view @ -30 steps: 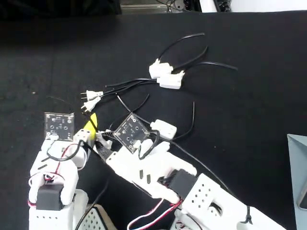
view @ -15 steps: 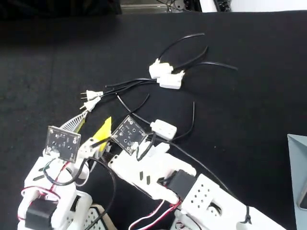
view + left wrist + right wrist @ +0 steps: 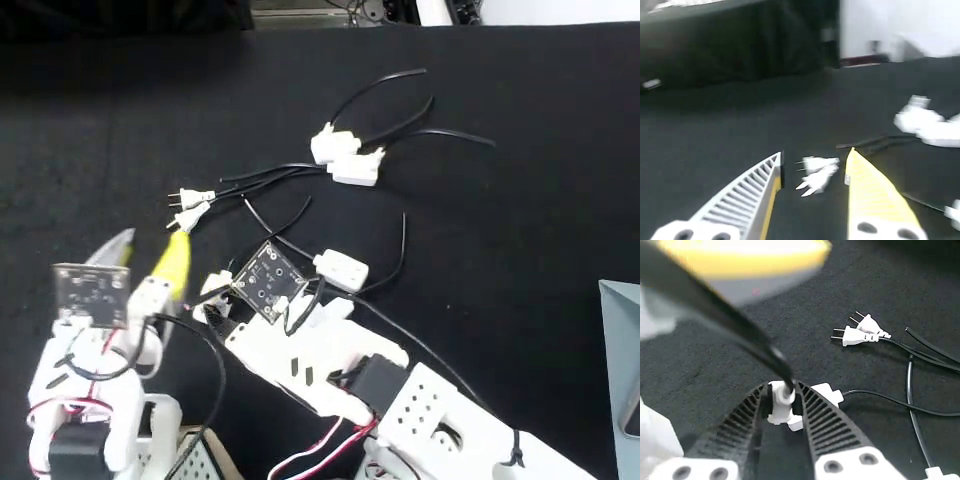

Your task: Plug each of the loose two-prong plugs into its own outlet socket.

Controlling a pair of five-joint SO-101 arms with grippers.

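Two loose white two-prong plugs (image 3: 190,206) lie side by side on the black table, prongs pointing left; they also show as the plugs (image 3: 817,172) and the pair (image 3: 860,331). My left gripper (image 3: 150,240) is open just short of them, its white and yellow fingers (image 3: 865,195) spread with nothing between. My right gripper (image 3: 782,390) is shut on a third white plug (image 3: 780,404) with a black cord, low over the table beside the left arm (image 3: 208,295). Two white outlet sockets (image 3: 345,158) lie at the back, a third socket (image 3: 340,268) sits near the right arm.
Black cords (image 3: 390,100) loop across the middle and back of the table. A grey object (image 3: 620,370) stands at the right edge. The left arm's yellow finger (image 3: 740,255) hangs close over the right gripper. The table's far left is bare cloth.
My left gripper has opened, pulled away from the right gripper and swung left, now facing the two loose plugs. The right arm has kept still with its plug.
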